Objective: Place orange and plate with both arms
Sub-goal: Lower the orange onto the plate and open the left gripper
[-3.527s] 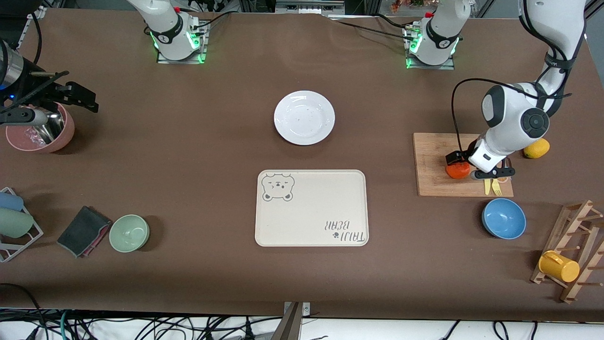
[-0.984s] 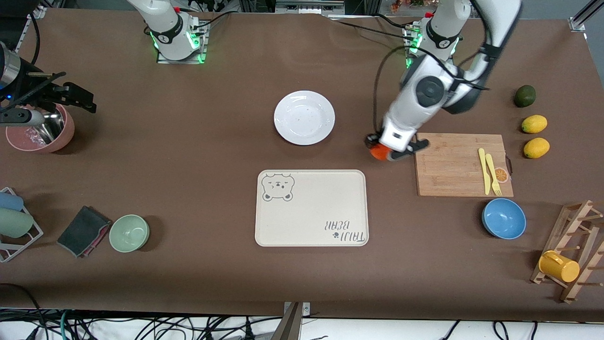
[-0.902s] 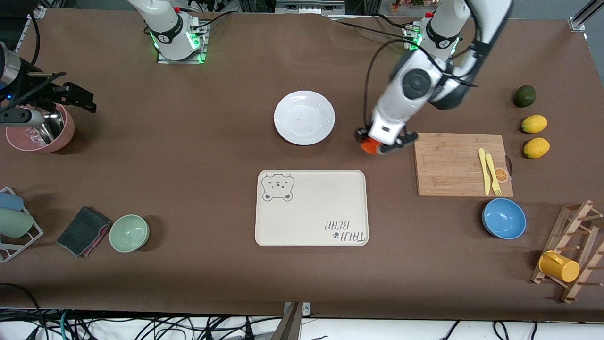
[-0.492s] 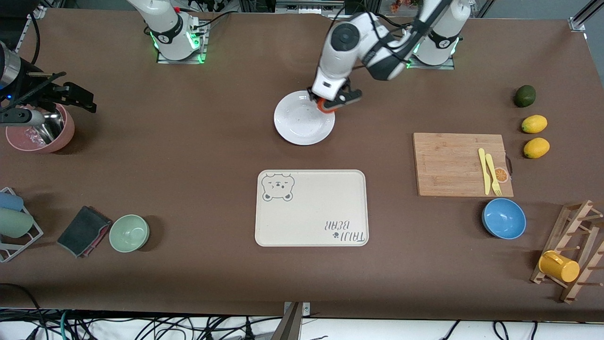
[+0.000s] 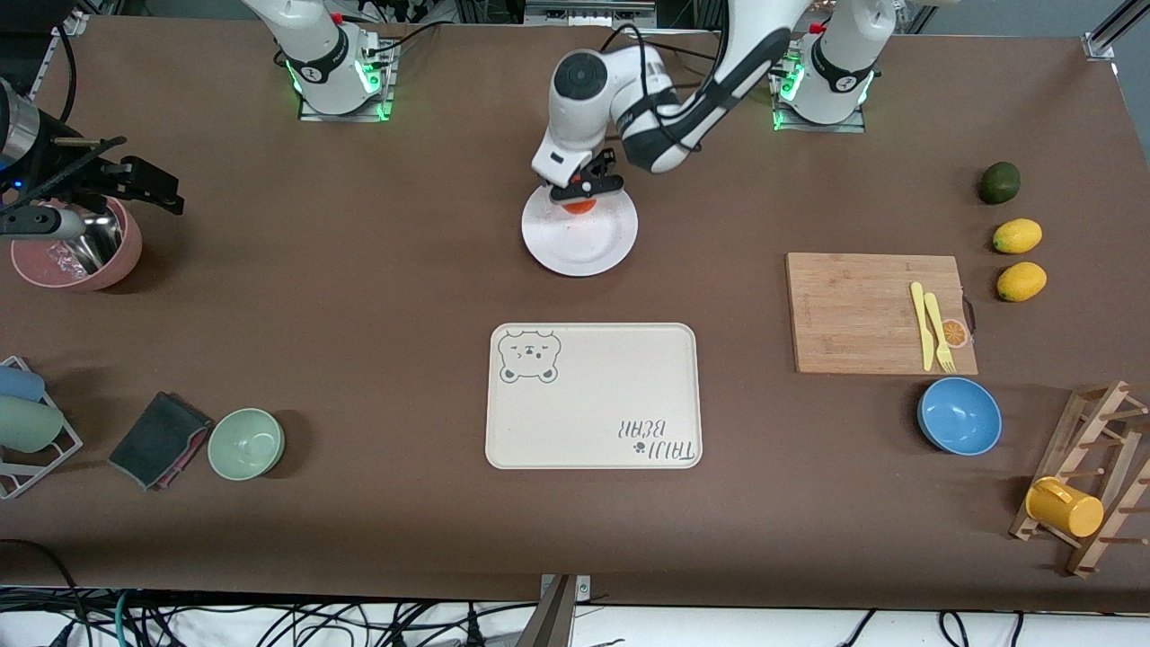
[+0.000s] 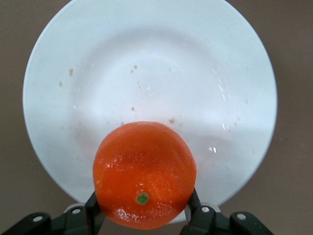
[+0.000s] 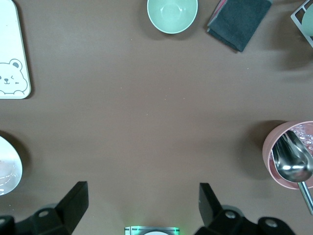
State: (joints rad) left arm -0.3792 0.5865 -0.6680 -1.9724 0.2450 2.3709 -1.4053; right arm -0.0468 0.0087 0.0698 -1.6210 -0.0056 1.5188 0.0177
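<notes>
I have the left gripper (image 5: 586, 187) clamped on the orange (image 5: 580, 205) across its middle over the plate (image 5: 579, 247), upper centre of frame (firm, round, rolls), while the right gripper (image 7: 139, 203) waits wide open.

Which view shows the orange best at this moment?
The left wrist view: the orange fills the foreground, gripped by the left end effector over the plate. The front view shows only an orange sliver under that end effector. The right wrist view shows none of it.
</notes>
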